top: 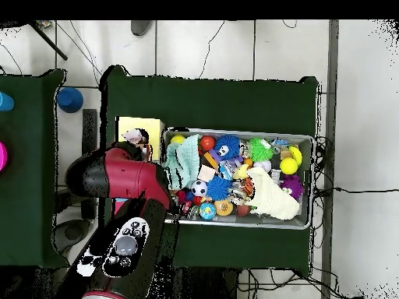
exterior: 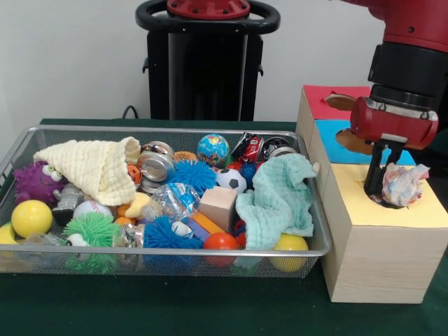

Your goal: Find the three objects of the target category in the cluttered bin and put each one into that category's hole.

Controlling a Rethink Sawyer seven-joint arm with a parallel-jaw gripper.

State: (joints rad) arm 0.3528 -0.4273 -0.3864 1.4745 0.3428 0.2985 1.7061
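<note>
At left of the front view, the wire bin [exterior: 42, 136] on the green tabletop [exterior: 175, 308] remains crowded: a cream cloth [exterior: 94, 168] at its left, a mint cloth [exterior: 276, 199] at its right, balls and cans between. At right, the gripper [exterior: 381, 185] stands over the wooden box [exterior: 378, 259], closed around a crumpled pale rag [exterior: 404, 185] already partly in the hole in the yellow panel [exterior: 420, 213]. The rag appears about to be dropped; the two cloths in the bin look like what is left.

The bin [exterior: 14, 150] sits left of the box [exterior: 381, 259], toys inside.
</note>
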